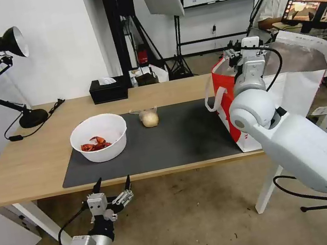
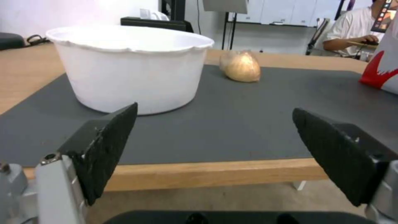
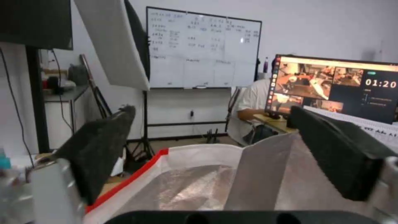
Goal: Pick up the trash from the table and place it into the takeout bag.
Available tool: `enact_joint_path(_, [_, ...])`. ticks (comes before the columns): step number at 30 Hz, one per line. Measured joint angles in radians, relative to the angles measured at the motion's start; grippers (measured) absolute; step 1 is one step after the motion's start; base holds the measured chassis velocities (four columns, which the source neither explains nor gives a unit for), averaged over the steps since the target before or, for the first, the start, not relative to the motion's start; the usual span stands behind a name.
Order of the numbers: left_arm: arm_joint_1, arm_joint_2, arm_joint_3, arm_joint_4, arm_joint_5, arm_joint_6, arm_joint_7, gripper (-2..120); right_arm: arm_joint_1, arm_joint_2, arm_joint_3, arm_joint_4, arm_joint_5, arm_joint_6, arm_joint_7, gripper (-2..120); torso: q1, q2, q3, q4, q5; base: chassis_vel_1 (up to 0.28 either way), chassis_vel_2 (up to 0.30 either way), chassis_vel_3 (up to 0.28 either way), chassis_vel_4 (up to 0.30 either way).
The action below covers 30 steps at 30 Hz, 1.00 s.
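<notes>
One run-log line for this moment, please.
left gripper: open, in front of table front edge | right gripper: open, empty, above takeout bag | bowl, wrapped ball: on mat

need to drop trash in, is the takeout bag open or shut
Open: the takeout bag mouth gapes, silver foil lining showing under the right gripper.

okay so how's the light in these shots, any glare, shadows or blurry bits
Head view: even light, faint sheen on the mat, soft shadow under the bowl. Left wrist view: the bowl's rim is washed out bright and the wrapped ball looks soft. Right wrist view: the bag's foil lining glints, and the gripper fingers are blurred.
</notes>
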Motion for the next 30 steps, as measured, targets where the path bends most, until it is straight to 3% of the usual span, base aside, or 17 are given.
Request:
enact_joint_path(3, [-0.002,-0.001,0.000,-0.002,-0.003,0.001,0.000,100,-0.009,-0.014,0.001,0.022,0.032,0.018,-0.024,100,0.000,0.000,0.000,-0.0001,0.0001,0.000,0.000,0.000,0.000])
enact_joint_path(9, [-0.002,-0.007,0.001,-0.004,-0.003,0.002,-0.001,100,-0.055,-0.060,0.018,0.101,0.141,0.134,-0.246,100,0.000,0.000,0.000,0.0001,0.0000,0.000,0.000,0.000,0.000])
enact_joint_path(10, [-0.002,-0.007,0.001,-0.004,-0.003,0.002,-0.001,100,-0.055,-0.060,0.018,0.101,0.141,0.134,-0.246,100,0.000,0.000,0.000,0.0001,0.0000,0.000,0.000,0.000,0.000])
enact_joint_path(13, [0.000,-0.008,-0.006,-0.002,-0.003,0.002,-0.001,100,-0.122,-0.099,0.045,0.153,0.194,0.199,-0.438,100,0.000,0.000,0.000,0.0002,0.0000,0.000,0.000,0.000,0.000])
enact_joint_path(15, [0.000,-0.008,-0.007,-0.001,-0.003,0.002,-0.001,100,-0.138,-0.106,0.050,0.161,0.199,0.210,-0.470,100,0.000,0.000,0.000,0.0000,0.0000,0.000,0.000,0.000,0.000])
enact_joint_path(17, [-0.007,-0.009,-0.010,0.003,-0.003,0.000,-0.001,100,-0.215,-0.152,0.081,0.206,0.217,0.234,-0.617,100,0.000,0.000,0.000,0.0000,-0.0001,0.000,0.000,0.000,0.000])
enact_joint_path(21, [-0.010,-0.013,-0.010,0.009,-0.002,-0.002,0.003,100,-0.318,-0.200,0.116,0.251,0.221,0.253,-0.734,100,0.000,0.000,0.000,-0.0001,0.0000,0.000,0.000,0.000,0.000])
enact_joint_path(28, [-0.008,-0.019,-0.011,0.017,0.008,-0.004,0.013,100,-0.495,-0.223,0.223,0.287,0.188,0.302,-0.845,100,0.000,0.000,0.000,0.0000,0.0000,0.000,0.000,0.000,0.000])
enact_joint_path(30, [0.005,-0.021,-0.019,0.019,0.019,-0.005,0.015,100,-0.607,-0.218,0.269,0.275,0.117,0.367,-0.905,100,0.000,0.000,0.000,-0.0001,0.0000,0.000,0.000,0.000,0.000])
